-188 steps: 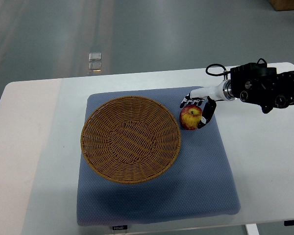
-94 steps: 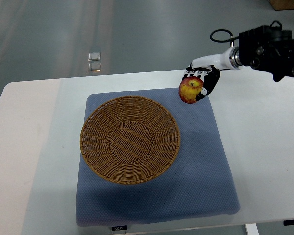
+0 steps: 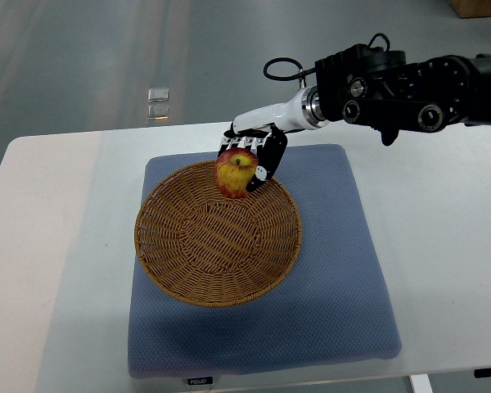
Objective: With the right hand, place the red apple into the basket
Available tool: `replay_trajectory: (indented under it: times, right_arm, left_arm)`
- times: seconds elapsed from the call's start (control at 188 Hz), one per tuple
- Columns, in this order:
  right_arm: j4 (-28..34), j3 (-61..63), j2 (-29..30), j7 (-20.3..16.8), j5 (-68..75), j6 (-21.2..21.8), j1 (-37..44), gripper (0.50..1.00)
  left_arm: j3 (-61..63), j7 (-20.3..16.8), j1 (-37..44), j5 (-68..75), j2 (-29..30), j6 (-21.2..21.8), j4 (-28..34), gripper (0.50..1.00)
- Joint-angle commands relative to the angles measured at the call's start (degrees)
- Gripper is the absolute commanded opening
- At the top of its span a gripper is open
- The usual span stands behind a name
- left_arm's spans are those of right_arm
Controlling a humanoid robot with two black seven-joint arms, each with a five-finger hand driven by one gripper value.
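Red apple (image 3: 235,173): red with yellow patches, stem end facing up; it sits in the grip of the right hand, over the far rim of the basket, toward the basket's upper right part.
Right hand (image 3: 250,160): white and black, fingers curled around the apple from behind and from its right side; the fingers (image 3: 272,155) press against the fruit, so the hand is clamped on the apple.
Right arm (image 3: 393,78): enters from the picture's right edge, a bulky black section with round joints, then a slim white forearm sloping down and left to the hand; a black cable loops above the wrist.
Basket (image 3: 218,232): round, shallow, woven of brown wicker, lying on the left half of the cushion; its inside shows only the weave.
Apple against basket: whether the fruit touches the wicker rim or hangs just above it, I cannot tell from this steep view.
Cushion (image 3: 344,270): blue-grey square pad with a dotted texture, lying flat on the desk, a small dark label at its near edge.
Desk (image 3: 442,237): white top with rounded far corners, carrying the cushion near its middle.
Floor (image 3: 106,57): grey and smooth beyond the desk, with a small pale square plate (image 3: 158,103) set in it.
Left arm: no part of it shows.
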Motion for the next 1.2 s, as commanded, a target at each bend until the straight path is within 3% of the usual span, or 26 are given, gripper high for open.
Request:
replay_trajectory:
  times: [0.0,0.35,0.632,0.764,0.801,0.849,0.855,0.892,0.908,0.961,0.966,0.977,1.083,1.088,1.099,1.194]
  right_arm:
    - [-0.8,0.1,3.7,0.3,0.3,-0.6,-2.3,0.529]
    - [-5.2,0.1,9.8,0.3,-0.5,-3.0,-8.3,0.533]
    - [-7.0,0.2,9.8,0.4,-0.8,-4.9,-10.6,0.543]
    - [-7.0,0.2,9.8,0.7,-0.8,-4.9,-10.7,0.572]
    - [-7.0,0.2,9.8,0.9,-0.8,-4.9,-10.7,0.605]
    - [-7.0,0.2,9.8,0.9,-0.8,-4.9,-10.7,0.605]
    - [-7.0,0.3,9.8,1.0,-0.8,-4.6,-10.7,0.682]
    - [-7.0,0.3,9.8,1.0,-0.7,-4.3,-10.7,0.717]
    - [-7.0,0.3,9.8,1.0,-0.6,-4.1,-10.6,0.756]
    - [-7.0,0.3,9.8,1.0,-0.6,-4.1,-10.6,0.756]
    - [-7.0,0.5,9.8,1.0,-0.4,-3.9,-10.6,0.859]
    - [-7.0,0.8,9.8,1.0,-0.3,-3.7,-10.6,0.872]
    - [-7.0,1.9,9.8,1.0,0.0,-2.5,-10.6,0.901]
    - [-7.0,3.4,9.8,0.9,0.1,0.0,-10.4,0.915]
    - [-7.0,3.7,9.8,0.9,0.1,0.6,-10.4,0.915]
    - [-7.0,5.7,9.5,0.9,0.3,3.0,-10.0,0.924]
  left_arm:
    - [0.0,0.0,0.0,0.0,0.0,0.0,0.0,1.000]
    - [0.0,0.0,0.1,0.0,0.0,0.0,0.5,1.000]
    - [-0.1,0.0,0.1,0.0,0.0,0.0,0.5,1.000]
    - [-0.1,0.0,0.1,0.0,0.0,0.0,0.5,1.000]
    - [-0.1,0.0,0.1,0.0,0.0,0.0,0.5,1.000]
    - [-0.1,0.0,0.1,0.0,0.0,0.0,0.5,1.000]
    - [-0.1,0.0,0.1,0.0,0.0,0.0,0.5,1.000]
    - [-0.1,0.0,0.1,0.0,0.0,0.0,0.5,1.000]
    - [-0.1,0.0,0.1,-0.1,0.0,0.0,0.5,1.000]
    - [-0.1,0.0,0.1,-0.1,0.0,0.0,0.5,1.000]
    - [-0.1,0.0,0.1,0.0,0.0,0.0,0.5,1.000]
    - [-0.1,0.0,0.1,0.0,0.0,0.0,0.5,1.000]
    - [-0.1,0.0,0.1,0.0,0.0,0.0,0.5,1.000]
    - [-0.1,0.0,0.1,0.0,0.0,0.0,0.5,1.000]
    - [-0.1,0.0,0.1,0.0,0.0,0.0,0.5,1.000]
    - [-0.1,0.0,0.1,0.0,0.0,0.0,0.5,1.000]
